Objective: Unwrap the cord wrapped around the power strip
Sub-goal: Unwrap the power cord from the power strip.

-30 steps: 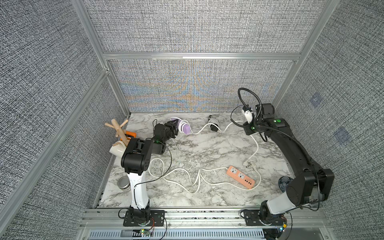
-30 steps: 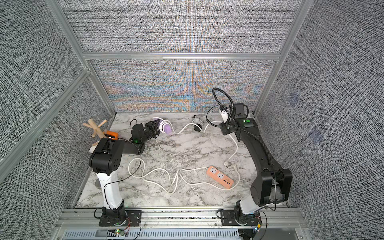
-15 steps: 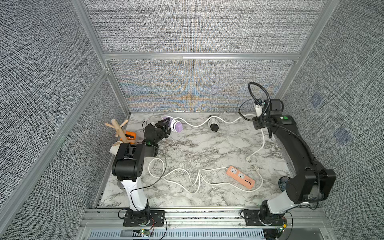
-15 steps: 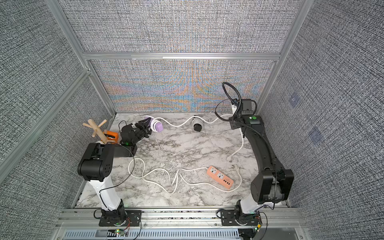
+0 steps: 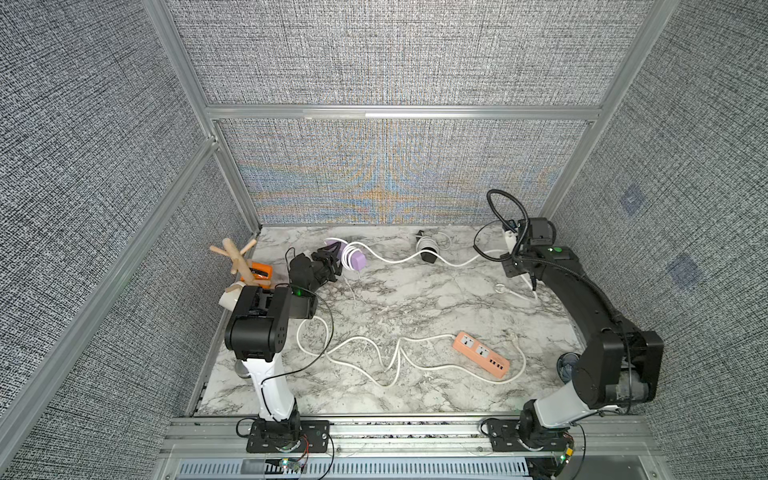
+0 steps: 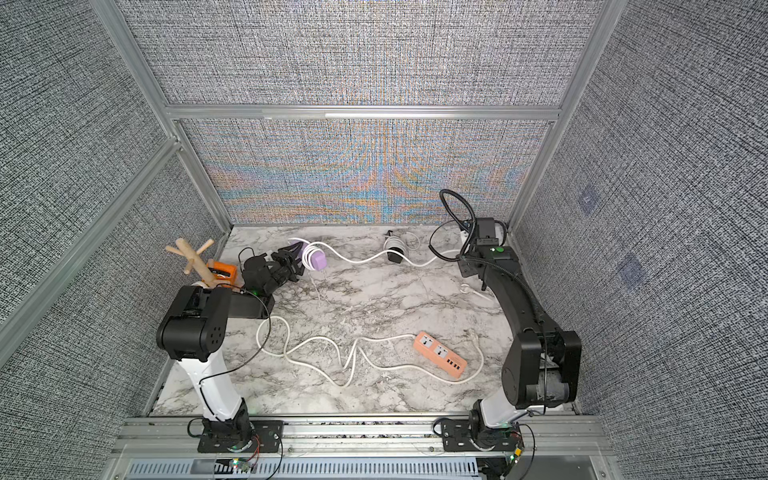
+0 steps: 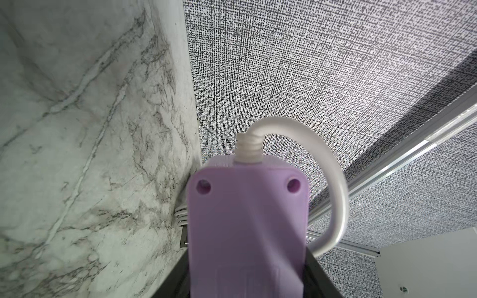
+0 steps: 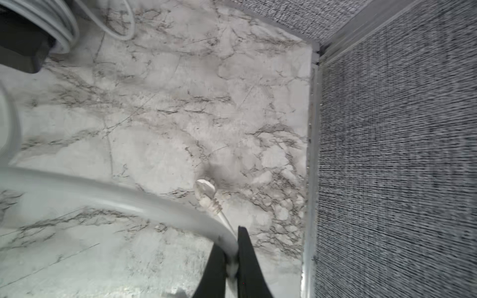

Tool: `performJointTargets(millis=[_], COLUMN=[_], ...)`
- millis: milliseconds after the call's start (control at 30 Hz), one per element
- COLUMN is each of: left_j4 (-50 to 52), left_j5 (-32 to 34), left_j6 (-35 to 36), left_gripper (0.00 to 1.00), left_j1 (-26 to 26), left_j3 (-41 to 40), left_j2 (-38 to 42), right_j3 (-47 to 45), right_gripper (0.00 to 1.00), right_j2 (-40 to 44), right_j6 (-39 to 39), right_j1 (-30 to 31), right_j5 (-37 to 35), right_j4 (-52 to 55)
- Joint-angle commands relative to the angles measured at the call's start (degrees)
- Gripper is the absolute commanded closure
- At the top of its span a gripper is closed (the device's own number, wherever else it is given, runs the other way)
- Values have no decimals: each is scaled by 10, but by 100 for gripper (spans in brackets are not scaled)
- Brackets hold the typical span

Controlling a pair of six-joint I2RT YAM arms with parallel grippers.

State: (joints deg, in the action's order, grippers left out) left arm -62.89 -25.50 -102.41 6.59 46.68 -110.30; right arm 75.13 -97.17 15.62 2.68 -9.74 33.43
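The purple power strip (image 5: 356, 261) (image 6: 318, 260) hangs just above the back left of the table, and my left gripper (image 5: 337, 258) (image 6: 297, 258) is shut on it. Close up, the strip (image 7: 245, 219) fills the space between the left gripper's (image 7: 247, 280) fingers. A few turns of the white cord (image 5: 415, 259) (image 6: 361, 260) still circle the strip. From there the cord runs right along the back. My right gripper (image 5: 510, 243) (image 6: 464, 239) is near the back right corner. In the right wrist view this gripper (image 8: 231, 241) is shut on the cord (image 8: 103, 191).
A salmon power strip (image 5: 482, 353) lies at the front right, its loose white cord (image 5: 374, 353) snaking across the middle. A black block wound with white cable (image 5: 426, 249) sits at the back. A thin white lead (image 5: 515, 293) lies near the right arm. A wooden peg stand (image 5: 239, 257) and orange block (image 5: 259, 270) stand at the left.
My right gripper has carried the cord to the right, towards the back right corner, then come lower. The cord now stretches along the back. My left gripper shifted slightly with the purple strip.
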Motion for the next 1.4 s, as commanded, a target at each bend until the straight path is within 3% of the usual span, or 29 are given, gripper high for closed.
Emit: performJointTargets(millis=[0, 133, 367, 567, 800, 1000, 1367], left_j4=[-52, -49, -48, -40, 23, 37, 85], left_j5=[-7, -16, -22, -43, -59, -76, -124], left_j6=[-7, -1, 5, 17, 60, 57, 79], left_gripper=[100, 100, 100, 100, 100, 100, 100], left_j1=[-1, -1, 1, 6, 18, 28, 38], left_j3=[-6, -13, -20, -17, -3, 11, 35], left_j2=[0, 0, 2, 13, 52, 54, 64], right_j3=[-35, -50, -32, -27, -45, -46, 136], right_gripper=[94, 55, 37, 25, 22, 27, 30], right_j2=[5, -6, 12, 66, 62, -43, -246], right_j6=[-25, -37, -42, -32, -37, -116, -104], right_j1=[1, 0, -2, 5, 130, 159, 235], right_j5=[129, 154, 229, 398, 437, 503, 483], right_j4=[-42, -34, -27, -51, -179, -383, -360])
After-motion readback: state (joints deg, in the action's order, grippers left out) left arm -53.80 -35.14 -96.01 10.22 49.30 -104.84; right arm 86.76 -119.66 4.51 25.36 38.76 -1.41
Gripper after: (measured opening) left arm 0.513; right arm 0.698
